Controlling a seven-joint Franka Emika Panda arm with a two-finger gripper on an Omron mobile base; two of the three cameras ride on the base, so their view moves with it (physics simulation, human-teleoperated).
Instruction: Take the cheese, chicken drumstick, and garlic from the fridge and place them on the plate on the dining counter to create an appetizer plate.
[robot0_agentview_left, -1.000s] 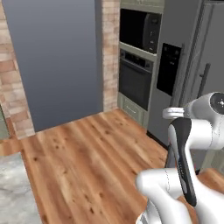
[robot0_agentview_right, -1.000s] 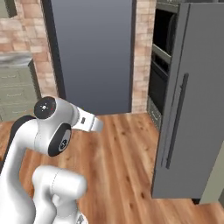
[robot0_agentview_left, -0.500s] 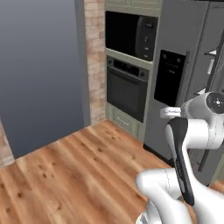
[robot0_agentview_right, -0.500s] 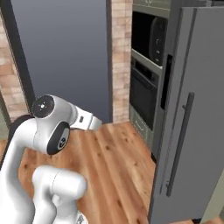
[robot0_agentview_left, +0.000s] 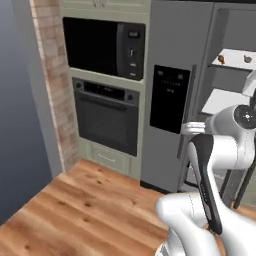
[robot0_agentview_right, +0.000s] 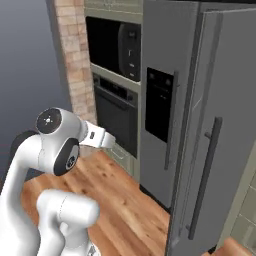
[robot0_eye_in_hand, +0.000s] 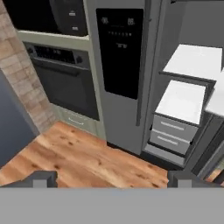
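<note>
The fridge (robot0_agentview_left: 172, 95) is a tall grey cabinet with a black dispenser panel; its left door is closed and its right side stands open. White inner shelves (robot0_eye_in_hand: 194, 61) and drawers (robot0_eye_in_hand: 170, 133) show in the hand view. Two small brownish items (robot0_agentview_left: 221, 58) lie on an upper shelf, too small to name as cheese, chicken drumstick or garlic. My gripper (robot0_eye_in_hand: 113, 179) is open with nothing between its fingertips (robot0_eye_in_hand: 43, 178), still well short of the fridge above the floor. The plate and dining counter are out of view.
A black microwave (robot0_agentview_left: 102, 47) and wall oven (robot0_agentview_left: 107, 117) stand left of the fridge, beside a brick pillar (robot0_agentview_left: 50, 75). The open fridge door (robot0_agentview_right: 215, 150) with its long handle juts out at the right. Wooden floor (robot0_agentview_left: 90, 210) lies in front.
The base has driven and turned, so the whole scene has shifted: the dark wall slid off left, the ovens and fridge came closer, and the open fridge interior came into sight. The gripper stayed open.
</note>
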